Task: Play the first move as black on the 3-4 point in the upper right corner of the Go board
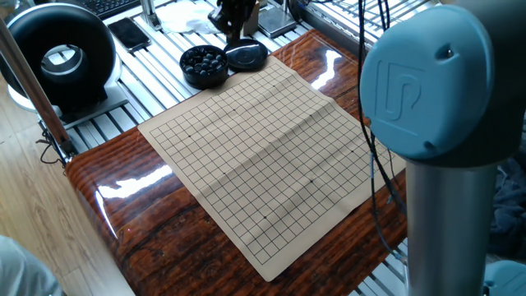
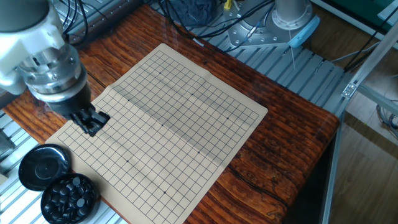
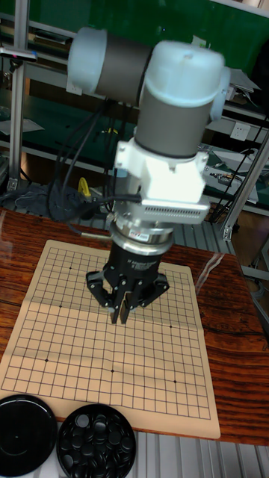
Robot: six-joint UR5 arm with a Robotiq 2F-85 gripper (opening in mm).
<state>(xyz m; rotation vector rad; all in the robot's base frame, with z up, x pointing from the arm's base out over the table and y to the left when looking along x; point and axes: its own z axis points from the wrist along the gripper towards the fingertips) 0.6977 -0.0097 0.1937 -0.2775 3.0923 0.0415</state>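
Note:
A paper Go board (image 2: 168,118) lies on the wooden table, and I see no stone on its grid. The round bowl of black stones (image 2: 69,199) sits off the board's near-left corner, with its black lid (image 2: 42,165) beside it. My gripper (image 2: 92,123) hangs over the board's left edge, a short way from the bowl. In the tall fixed view the gripper (image 3: 119,315) points down with its fingertips slightly apart. No stone shows between them. The other camera shows the gripper (image 1: 229,30) behind the bowl (image 1: 204,64) and lid (image 1: 246,56).
The arm's big grey-blue joint (image 1: 431,82) blocks the right of one fixed view. A black ring-shaped device (image 1: 59,51) and a phone (image 1: 130,33) lie beyond the table. Cables (image 2: 199,12) and the arm's base (image 2: 289,18) sit past the board's far side.

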